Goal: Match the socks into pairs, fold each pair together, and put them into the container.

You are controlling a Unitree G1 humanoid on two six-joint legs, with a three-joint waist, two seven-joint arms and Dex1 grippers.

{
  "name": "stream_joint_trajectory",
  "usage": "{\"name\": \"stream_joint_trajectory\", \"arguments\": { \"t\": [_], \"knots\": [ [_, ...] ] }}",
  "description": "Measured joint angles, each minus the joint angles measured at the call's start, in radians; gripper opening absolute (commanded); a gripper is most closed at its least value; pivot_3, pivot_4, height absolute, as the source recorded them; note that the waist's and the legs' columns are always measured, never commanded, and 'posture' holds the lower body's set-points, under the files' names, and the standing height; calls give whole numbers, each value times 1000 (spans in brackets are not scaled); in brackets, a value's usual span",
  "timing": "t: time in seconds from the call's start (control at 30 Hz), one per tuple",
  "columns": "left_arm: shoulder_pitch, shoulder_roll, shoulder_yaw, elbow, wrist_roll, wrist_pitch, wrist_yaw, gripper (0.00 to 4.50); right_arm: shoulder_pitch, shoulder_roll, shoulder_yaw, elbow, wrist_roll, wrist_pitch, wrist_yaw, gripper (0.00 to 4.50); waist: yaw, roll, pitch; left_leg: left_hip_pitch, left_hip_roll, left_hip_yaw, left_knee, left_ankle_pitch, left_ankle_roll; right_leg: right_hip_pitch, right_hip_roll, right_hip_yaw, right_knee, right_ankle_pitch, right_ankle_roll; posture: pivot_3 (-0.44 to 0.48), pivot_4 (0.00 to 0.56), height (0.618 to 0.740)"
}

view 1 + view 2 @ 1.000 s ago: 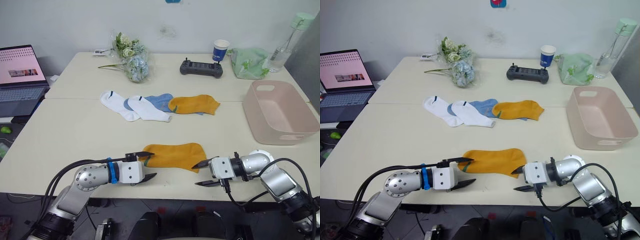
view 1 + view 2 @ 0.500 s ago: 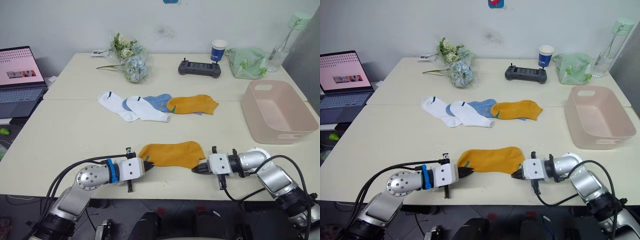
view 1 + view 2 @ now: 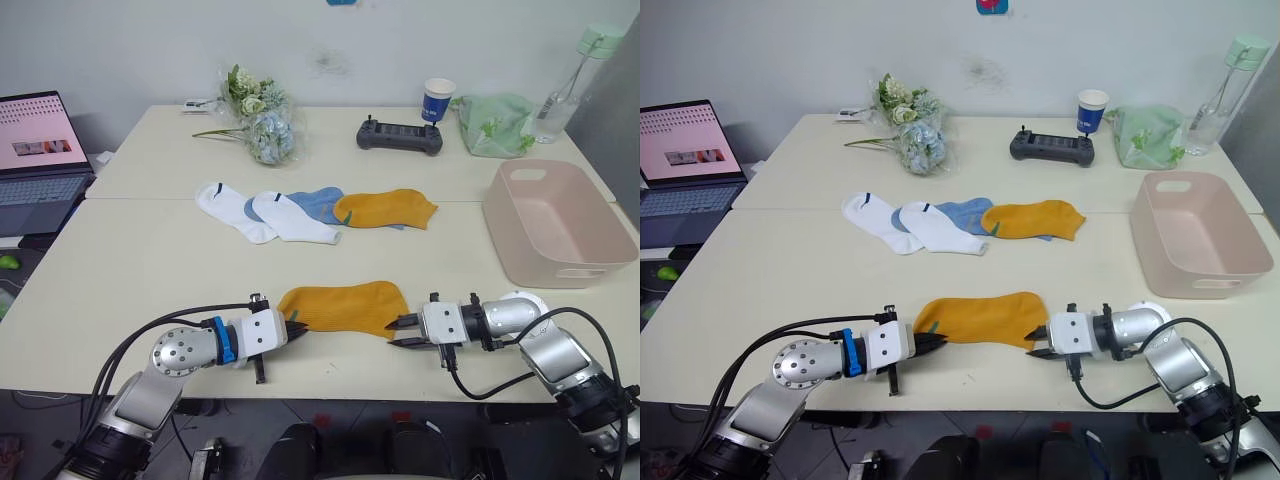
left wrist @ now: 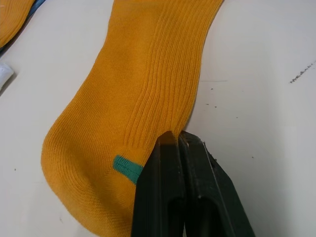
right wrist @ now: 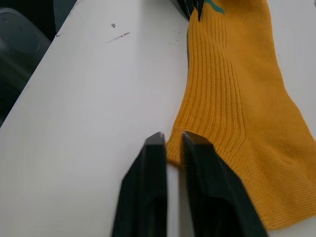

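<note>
A flat mustard-orange ankle sock with a small green mark point(image 3: 343, 308) lies on the pale cream table point(image 3: 150, 270), stretched between the 2 claws. The left gripper point(image 4: 176, 139) is pressed tight together, pinching the edge of this sock right next to the green mark. The right gripper point(image 5: 171, 139) sits at the other end of the sock. Its 2 black fingers point(image 5: 153, 148) are almost together with a thin gap, and the sock's corner sits in that gap. I cannot tell if it really grips the cloth.

Far beyond both claws lie 2 white socks point(image 3: 262, 213), a light blue sock point(image 3: 318, 201) and another mustard-orange sock point(image 3: 388, 208), overlapping in a row. The pale pink plastic tub point(image 3: 548, 222) stands far off past the right gripper, on its outer side.
</note>
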Motion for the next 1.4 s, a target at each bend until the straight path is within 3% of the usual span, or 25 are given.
{"name": "stream_joint_trajectory", "arguments": {
  "t": [0.43,0.53,0.63,1.03,1.2,1.4],
  "knots": [
    [-2,0,0,-1,-7,7,-5,0,-13,4,0,0,-21,79,2,1624,0,0,0,0,0,0,0,0,0,0,0,0,0,0,0,0,150,740],
    [-2,0,1,-3,-11,16,-5,0,-13,6,-1,-13,8,164,5,1032,0,0,0,0,0,0,0,0,0,0,0,0,0,0,0,0,150,740],
    [-1,0,1,-5,-12,19,-6,0,-18,7,-1,-17,9,191,-1,40,0,0,0,0,0,0,0,0,0,0,0,0,0,0,0,0,150,740],
    [18,3,12,-30,-47,49,-14,0,-12,-10,-12,-30,59,223,29,16,0,0,0,-1,0,0,0,0,0,-1,0,0,-1,0,0,0,150,740],
    [97,89,74,-227,-227,248,-91,0,9,-122,-51,-239,223,410,128,16,-1,0,2,-6,0,-1,0,0,0,-5,0,0,-1,0,0,0,150,740],
    [121,294,243,-504,-669,686,-163,0,-15,-236,-117,-427,503,768,186,16,0,-2,4,-6,1,-1,0,-2,4,-4,0,-1,-2,0,0,0,150,740]
  ]
}}
